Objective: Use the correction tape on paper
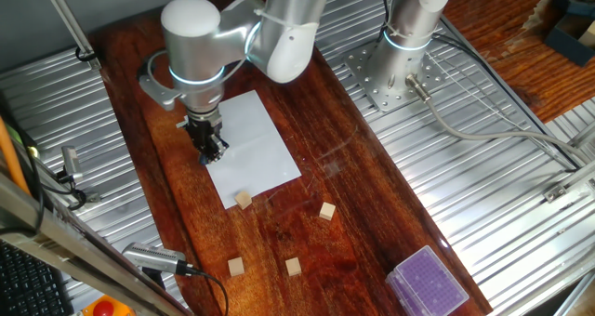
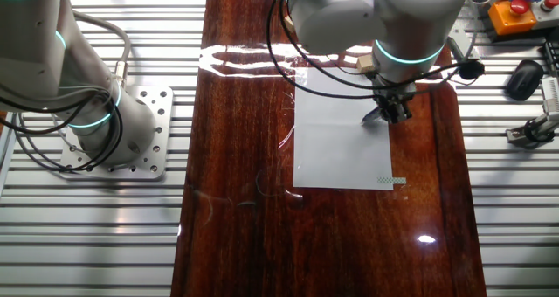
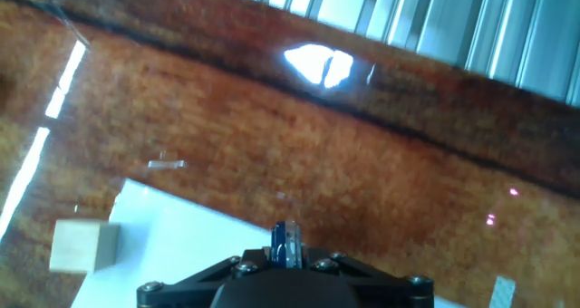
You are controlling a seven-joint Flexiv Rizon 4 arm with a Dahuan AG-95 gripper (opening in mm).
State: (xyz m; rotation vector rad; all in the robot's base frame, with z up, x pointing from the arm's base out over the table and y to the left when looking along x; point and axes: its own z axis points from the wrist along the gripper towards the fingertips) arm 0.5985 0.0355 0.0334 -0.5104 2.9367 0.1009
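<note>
Your gripper [image 1: 210, 147] is clamped on the tape [image 3: 287, 245] — held tip-down over the paper [image 1: 256, 153], ready to drag a strip.

I see four wooden cubes on the dark table [image 1: 372, 204]: cube one [image 1: 244, 200] touching a white sheet's edge, another [image 1: 327, 211] to its right, two [image 1: 236, 267] [image 1: 294, 266] nearer me. Purple-topped box [image 1: 426, 283] at table's corner.

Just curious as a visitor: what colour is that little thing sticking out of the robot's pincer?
Dark blue. The correction tape shows best in the hand view.
</note>
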